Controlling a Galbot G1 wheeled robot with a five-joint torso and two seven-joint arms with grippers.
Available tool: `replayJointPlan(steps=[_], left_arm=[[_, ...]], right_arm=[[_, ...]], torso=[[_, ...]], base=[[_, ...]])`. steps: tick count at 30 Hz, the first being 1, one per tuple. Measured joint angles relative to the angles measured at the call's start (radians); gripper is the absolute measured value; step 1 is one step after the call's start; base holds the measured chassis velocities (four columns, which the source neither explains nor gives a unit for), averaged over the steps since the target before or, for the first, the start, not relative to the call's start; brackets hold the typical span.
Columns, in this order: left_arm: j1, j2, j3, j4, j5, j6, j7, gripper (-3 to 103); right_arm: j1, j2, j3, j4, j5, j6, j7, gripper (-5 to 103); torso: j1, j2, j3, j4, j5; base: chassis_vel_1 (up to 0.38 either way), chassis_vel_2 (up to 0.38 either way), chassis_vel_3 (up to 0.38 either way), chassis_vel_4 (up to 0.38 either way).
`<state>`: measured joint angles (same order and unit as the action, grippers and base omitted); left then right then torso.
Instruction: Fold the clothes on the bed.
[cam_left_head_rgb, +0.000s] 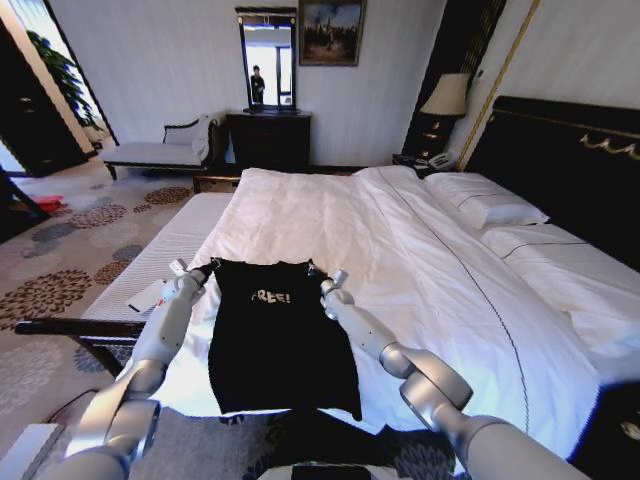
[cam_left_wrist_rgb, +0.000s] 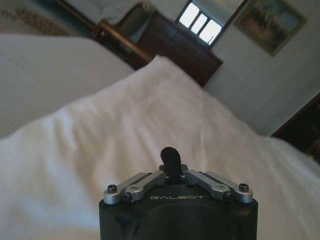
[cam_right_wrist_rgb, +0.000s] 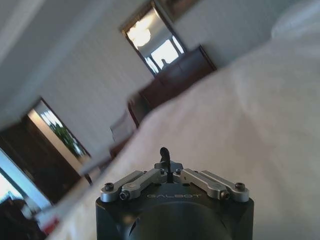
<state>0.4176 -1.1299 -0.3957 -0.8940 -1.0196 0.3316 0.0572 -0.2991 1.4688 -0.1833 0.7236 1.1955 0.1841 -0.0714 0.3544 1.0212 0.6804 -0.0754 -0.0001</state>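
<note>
The black T-shirt (cam_left_head_rgb: 283, 345) with white "FREE!" lettering is spread out, collar away from me, over the near edge of the bed's white duvet (cam_left_head_rgb: 400, 240). My left gripper (cam_left_head_rgb: 207, 268) sits at the shirt's left shoulder corner and my right gripper (cam_left_head_rgb: 322, 278) at its right shoulder corner. Both look shut on the fabric. In the left wrist view the left gripper (cam_left_wrist_rgb: 170, 161) has its jaws pressed together above the duvet (cam_left_wrist_rgb: 125, 130). The right gripper (cam_right_wrist_rgb: 164, 156) looks the same in the right wrist view.
Pillows (cam_left_head_rgb: 490, 208) and a dark headboard (cam_left_head_rgb: 570, 150) lie to the right. A pale striped bench (cam_left_head_rgb: 170, 250) with a dark wooden rail (cam_left_head_rgb: 70, 328) adjoins the bed on the left. A chaise (cam_left_head_rgb: 155, 152), dresser (cam_left_head_rgb: 270, 138) and lamp (cam_left_head_rgb: 446, 97) stand by the far wall.
</note>
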Motion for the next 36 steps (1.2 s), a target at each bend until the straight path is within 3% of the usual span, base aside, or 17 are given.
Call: replayJointPlan(steps=[8,24,30,36], left_arm=[[-0.076,0.04,0.031,-0.028,-0.115,-0.029,-0.005,0],[-0.252,0.054,0.131,0.069,-0.134,-0.041,0.02,0],[-0.211,0.075,0.135,0.01,-0.154,-0.042,0.022,0],[-0.005,0.158,0.084,-0.222,-0.222,-0.042,0.003,0]], right_arm=[[0.064,-0.057,0.011,0.103,0.058,0.048,0.014,0],[0.164,-0.065,0.001,0.062,0.084,0.071,0.004,0],[0.155,-0.081,-0.02,0.073,0.079,0.071,0.002,0],[0.056,-0.153,-0.044,0.22,0.094,0.063,0.039,0]], torso=[[0.0,0.0,0.0,0.0,0.0002],[0.0,0.0,0.0,-0.0004,0.0002],[0.0,0.0,0.0,0.0,0.0001],[0.0,0.0,0.0,0.0001,-0.0002]], base=[[0.0,0.0,0.0,0.0],[0.0,0.0,0.0,0.0],[0.0,0.0,0.0,0.0],[0.0,0.0,0.0,0.0]])
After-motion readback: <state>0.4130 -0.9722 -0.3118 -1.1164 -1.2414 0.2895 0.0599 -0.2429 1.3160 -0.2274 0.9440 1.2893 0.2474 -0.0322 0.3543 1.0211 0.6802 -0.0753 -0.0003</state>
